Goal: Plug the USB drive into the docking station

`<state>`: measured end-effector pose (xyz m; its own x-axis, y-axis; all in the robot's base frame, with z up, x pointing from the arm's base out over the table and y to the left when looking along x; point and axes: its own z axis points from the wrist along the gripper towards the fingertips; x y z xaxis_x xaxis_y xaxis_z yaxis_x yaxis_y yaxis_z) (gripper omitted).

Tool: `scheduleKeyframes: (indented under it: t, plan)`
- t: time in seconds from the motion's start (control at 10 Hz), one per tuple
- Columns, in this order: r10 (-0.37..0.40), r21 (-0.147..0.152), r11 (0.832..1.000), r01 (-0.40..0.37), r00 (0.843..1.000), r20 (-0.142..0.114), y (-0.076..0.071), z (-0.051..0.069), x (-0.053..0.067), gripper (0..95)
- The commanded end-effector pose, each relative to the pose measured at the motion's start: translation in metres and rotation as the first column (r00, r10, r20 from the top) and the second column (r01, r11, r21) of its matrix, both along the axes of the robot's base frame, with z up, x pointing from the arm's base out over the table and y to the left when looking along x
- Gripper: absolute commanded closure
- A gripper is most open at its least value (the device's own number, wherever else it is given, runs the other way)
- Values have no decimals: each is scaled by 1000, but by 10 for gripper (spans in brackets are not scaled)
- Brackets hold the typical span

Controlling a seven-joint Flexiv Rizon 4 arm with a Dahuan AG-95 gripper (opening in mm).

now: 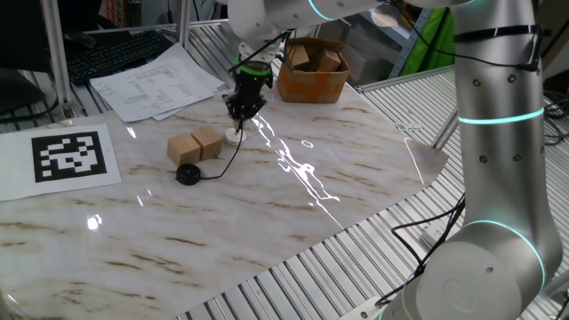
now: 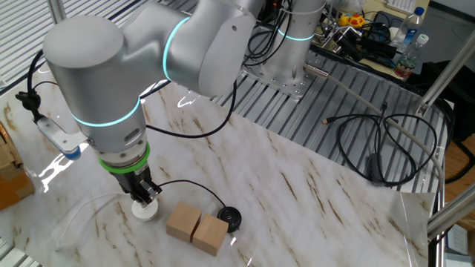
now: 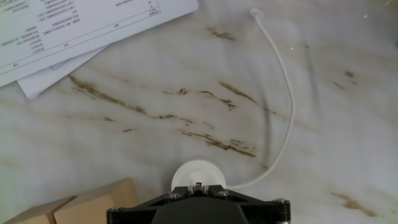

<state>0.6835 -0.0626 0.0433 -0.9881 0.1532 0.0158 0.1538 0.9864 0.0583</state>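
Pincer (image 2: 145,194) poised directly above the docking station (image 2: 145,210), a small white disc lying flat on the marbled tabletop (image 2: 312,193). Fingers close together at the tips, apparently pinching the tiny dark plug at the end of the thin black cable (image 2: 194,187); plug itself too small and too hidden to confirm, and contact with the disc not resolvable.

In the hand view, white disc (image 3: 198,176) centred just beyond the pincer housing, with a small dark notch or plug tip visible at its near edge. Deciding relation for the coming move therefore vertical: target straight below the pincer, lateral offset slight, long axis of the plug judged roughly upright along the fingers.

Black cable trailing from the pincer across the tabletop to a flat black round puck (image 2: 228,217), resting just beside two tan wooden cubes (image 2: 197,227) that touch each other. Thin white cord (image 3: 283,93) running from the disc away across the tabletop. Printed papers (image 1: 156,80) and a brown cardboard box (image 1: 312,71) lying well apart from the work area.

Probable risk: slight tilt or pull from the trailing cable, shifting the light disc sideways.
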Motion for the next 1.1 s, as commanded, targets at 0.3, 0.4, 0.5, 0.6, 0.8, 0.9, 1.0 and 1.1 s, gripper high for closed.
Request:
scheduleKeyframes:
  t: [0.3,0.4,0.5,0.6,0.8,0.9,1.0,1.1]
  plan:
    - [2,3,1000,-2,1000,3,1,-3,-1,950]
    - [3,4,1000,-3,1000,14,2,-9,-3,950]
    - [9,2,1000,-9,1000,13,3,-13,-4,950]
    - [10,5,1000,-10,1000,11,3,-13,-3,950]
    - [9,7,1000,-9,1000,13,3,-13,-3,950]
    - [10,6,1000,-10,1000,14,3,-13,-3,950]
    - [11,4,1000,-11,1000,15,3,-14,-3,950]
    - [11,4,1000,-11,1000,13,3,-14,-3,950]
